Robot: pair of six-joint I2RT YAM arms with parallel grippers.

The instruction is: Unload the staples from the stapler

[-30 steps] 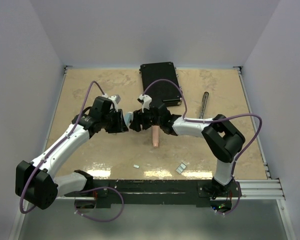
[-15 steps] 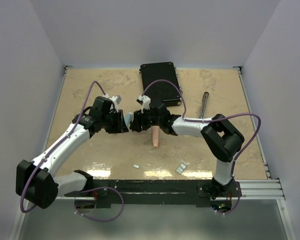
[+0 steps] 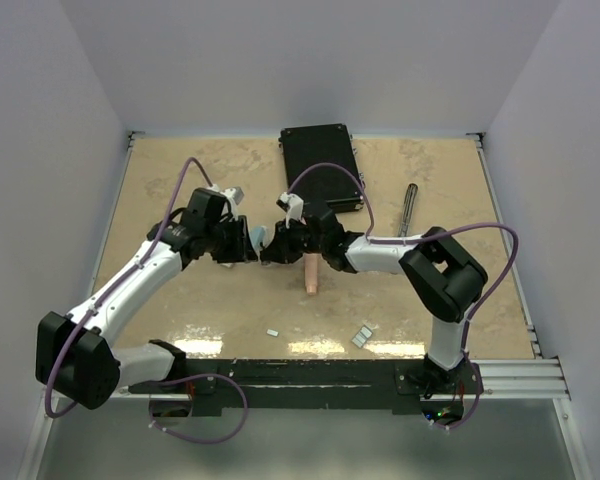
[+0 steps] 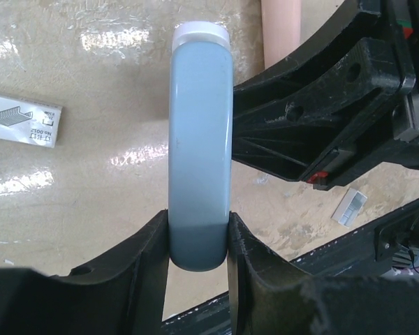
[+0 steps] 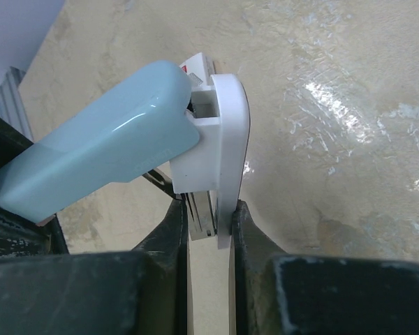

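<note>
From above and behind, one camera overlooks the table (image 3: pixel 180 180); both wrist cameras closely face the same stapler (image 4: pixel 199 139).

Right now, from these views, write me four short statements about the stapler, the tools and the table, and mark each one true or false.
1. The left tool is clamped on the pale blue stapler. True.
2. The right tool hangs open, clear of the stapler. False: it is closed on the stapler's white end.
3. Staples lie loose on the table near the arms' bases. True.
4. The black case lies at the table's near edge. False: it lies at the far edge.
</note>
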